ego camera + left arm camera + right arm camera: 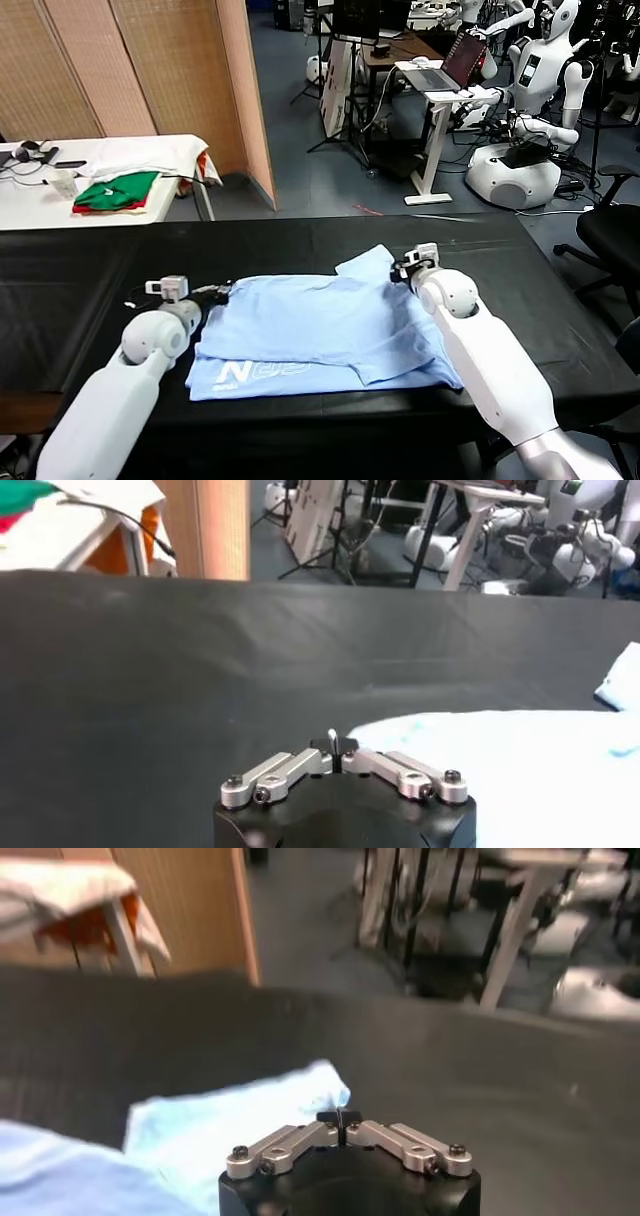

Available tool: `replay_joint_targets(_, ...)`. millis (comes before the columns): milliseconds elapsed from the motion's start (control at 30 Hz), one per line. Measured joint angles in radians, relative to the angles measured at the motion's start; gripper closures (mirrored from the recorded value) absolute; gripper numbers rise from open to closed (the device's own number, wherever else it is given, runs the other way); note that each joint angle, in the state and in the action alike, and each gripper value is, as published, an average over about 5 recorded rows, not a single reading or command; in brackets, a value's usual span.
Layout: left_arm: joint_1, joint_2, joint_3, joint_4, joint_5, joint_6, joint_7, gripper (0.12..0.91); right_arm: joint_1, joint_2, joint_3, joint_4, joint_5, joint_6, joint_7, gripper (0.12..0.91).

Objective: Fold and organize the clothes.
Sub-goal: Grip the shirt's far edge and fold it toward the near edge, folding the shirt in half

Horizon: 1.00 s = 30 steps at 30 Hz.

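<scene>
Head view. We see a pale blue T-shirt (320, 335) lying partly folded on a black table (90, 280), its white lettering (262, 371) facing up near the edge closest to the robot. At ten o'clock from the shirt, well apart, stands a white side table (40, 195) carrying folded green-and-red garments (115, 192), a white cloth (150, 153) and small dark items. At eleven o'clock a wooden partition (150, 65) rises behind the black table; at one to two o'clock we find a desk with a laptop (445, 65) and a parked white robot (530, 110). A black office chair (615, 235) stands at three o'clock. Nothing lies on the shirt itself apart from the two grippers at its corners.

Both arms reach forward low over the black table, forearms nearly level. The left gripper (222, 293) meets the shirt's far left corner; in the left wrist view its fingers (338, 744) are drawn together at the fabric's edge, though we cannot confirm that cloth lies between them. The right gripper (398, 270) sits at the far right sleeve (365, 265); in the right wrist view its fingers (343, 1116) are together at the sleeve's tip, seemingly pinching it.
</scene>
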Motion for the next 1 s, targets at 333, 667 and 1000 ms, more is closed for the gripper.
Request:
replay_joint_targets(333,0.108,0.080,-0.064,-0.145,-0.016,-0.002,-0.013,0.880,-0.132,-0.095,0.068,0.227,0.001,-0.074,0.020,0.884)
replay_joint_targets(667,0.299,0.132,-0.139,-0.301,0.025,-0.005,-0.004,0.880,-0.322,-0.172,0.144,0.452,-0.038,-0.074,0.010,0.884)
replay_joint_targets(1000,0.416,0.115,-0.154,-0.367,0.074,-0.006,0.001,0.880,-0.514,-0.200,0.207,0.539,-0.055,-0.074,-0.008,0.884)
